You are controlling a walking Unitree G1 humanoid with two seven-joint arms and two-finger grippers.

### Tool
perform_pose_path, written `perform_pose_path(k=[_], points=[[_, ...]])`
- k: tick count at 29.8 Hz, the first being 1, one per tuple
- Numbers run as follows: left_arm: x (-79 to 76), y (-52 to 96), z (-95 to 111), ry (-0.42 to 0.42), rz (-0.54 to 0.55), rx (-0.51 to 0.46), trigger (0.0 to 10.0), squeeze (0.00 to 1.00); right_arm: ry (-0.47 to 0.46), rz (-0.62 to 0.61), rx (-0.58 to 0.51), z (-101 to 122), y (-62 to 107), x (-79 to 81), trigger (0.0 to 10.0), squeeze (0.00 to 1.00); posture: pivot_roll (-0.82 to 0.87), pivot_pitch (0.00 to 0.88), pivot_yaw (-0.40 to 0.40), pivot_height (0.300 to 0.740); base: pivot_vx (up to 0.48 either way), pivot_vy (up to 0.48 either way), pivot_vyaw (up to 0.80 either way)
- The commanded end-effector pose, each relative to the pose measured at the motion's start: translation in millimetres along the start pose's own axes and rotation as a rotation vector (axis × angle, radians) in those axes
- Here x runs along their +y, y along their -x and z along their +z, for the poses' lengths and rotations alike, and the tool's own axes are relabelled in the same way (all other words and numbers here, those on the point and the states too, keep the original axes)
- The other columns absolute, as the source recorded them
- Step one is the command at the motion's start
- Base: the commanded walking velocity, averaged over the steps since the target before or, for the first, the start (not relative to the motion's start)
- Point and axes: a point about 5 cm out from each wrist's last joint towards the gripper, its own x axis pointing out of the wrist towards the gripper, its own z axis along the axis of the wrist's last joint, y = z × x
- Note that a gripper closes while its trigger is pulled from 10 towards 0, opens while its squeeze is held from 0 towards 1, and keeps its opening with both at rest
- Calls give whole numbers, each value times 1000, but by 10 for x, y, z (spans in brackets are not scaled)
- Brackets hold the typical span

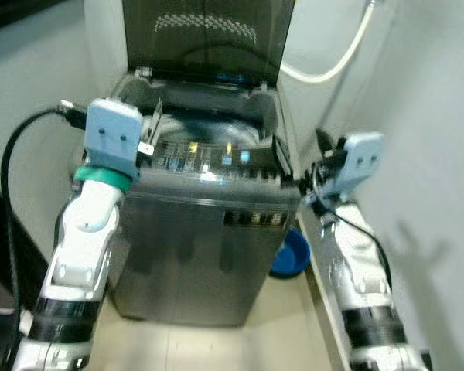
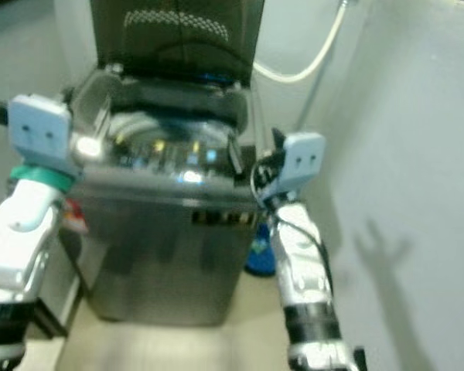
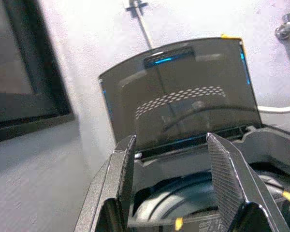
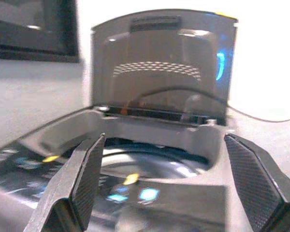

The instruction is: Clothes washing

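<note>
Washing machine (image 1: 193, 247), a grey top-loader, stood directly before the robot in a narrow space between pale walls, its front panel facing the camera and its base on a light tiled floor (image 1: 216, 348). Its tinted lid (image 1: 205, 35) was raised upright at the back, leaving the opening uncovered, and the rim of the metal drum (image 1: 205, 127) showed inside. What lay in the drum could not be made out. Along the front edge of the top ran the control panel (image 1: 205, 162), dotted with small lit indicators in yellow and blue.

A white hose (image 1: 336, 66) curved down the wall behind the machine on the right. A blue basin (image 1: 290, 253) sat on the floor just beside the machine's right front corner, partly hidden by it.

Both silver arms were lifted toward the top of the machine. The left gripper (image 3: 179, 193) hovered at the left front corner of the opening, its two black fingers (image 3: 227, 183) spread apart with nothing between them, pointed over the drum toward the lid. A green band (image 1: 102, 178) circled that wrist, and a black cable (image 1: 11, 170) looped away from it. The right gripper (image 4: 169, 188) sat at the right front corner, above the control panel, its fingers (image 4: 87, 174) likewise wide apart and empty, aimed across the opening at the lid.
</note>
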Motion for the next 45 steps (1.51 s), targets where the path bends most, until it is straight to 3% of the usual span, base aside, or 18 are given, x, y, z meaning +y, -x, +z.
perform_pose_path(k=[1,4,6,8,9,11,14,21,22,23,26,29,33,35,37,38,40,45], points=[[-40,21,-40,1,-17,20,10000,0,15,7,29,-54,23,5,10000,0,41,24,-37,740,0,0,669],[-104,51,-141,9,-44,93,10000,0,29,12,60,-131,64,0,10000,0,42,24,-38,740,0,0,669],[-232,139,-280,73,-112,186,10000,0,39,8,116,-263,138,-16,10000,0,42,23,-38,740,0,0,800],[-563,429,-513,155,-260,340,10000,0,72,-3,252,-567,354,-66,10000,0,44,24,-36,740,0,0,800],[-563,429,-513,155,-260,340,10000,0,72,-3,252,-567,354,-66,10000,0,44,24,-36,740,0,0,800],[-816,698,-654,220,-378,452,10000,0,83,-10,360,-800,571,-100,10000,0,43,26,-36,740,0,0,800],[-988,965,-837,248,-440,560,10000,0,98,-8,485,-1041,843,-124,10000,0,45,26,-36,740,0,0,798],[-1084,1208,-1017,270,-479,663,10000,0,112,-10,600,-1235,1102,-146,10000,0,43,27,-37,740,0,0,794],[-1124,1347,-1132,257,-485,723,10000,0,119,-20,678,-1350,1274,-170,10000,0,43,26,-37,740,0,0,794],[-1124,1347,-1132,257,-485,723,10000,0,119,-20,678,-1350,1274,-170,10000,0,43,26,-37,740,0,0,794],[-1205,1715,-1382,233,-487,876,10000,0,125,-70,898,-1604,1766,-247,10000,0,36,22,-33,740,0,0,794],[-1211,1765,-1405,234,-484,900,10000,0,126,-78,927,-1632,1835,-255,10000,0,36,22,-33,740,0,0,794],[-1129,2130,-1663,153,-457,1051,10000,0,75,-209,1120,-1759,2321,-310,10000,0,36,19,-30,740,0,0,794],[-1117,2167,-1687,143,-455,1064,10000,0,71,-221,1134,-1765,2359,-315,10000,0,36,19,-30,740,0,0,794],[-1088,2386,-1791,117,-472,1167,10000,0,33,-266,1190,-1787,2507,-318,10000,0,33,15,-27,740,0,0,794],[-1088,2386,-1791,117,-472,1167,10000,0,33,-266,1190,-1787,2507,-318,10000,0,33,15,-27,740,0,0,794],[-1092,2583,-1852,136,-468,1259,10000,0,8,-281,1238,-1810,2625,-287,10000,0,30,7,-21,740,0,0,794],[-1164,2733,-1857,125,-500,1287,10000,0,-7,-265,1249,-1836,2650,-215,10000,0,27,3,-19,740,0,0,793]])
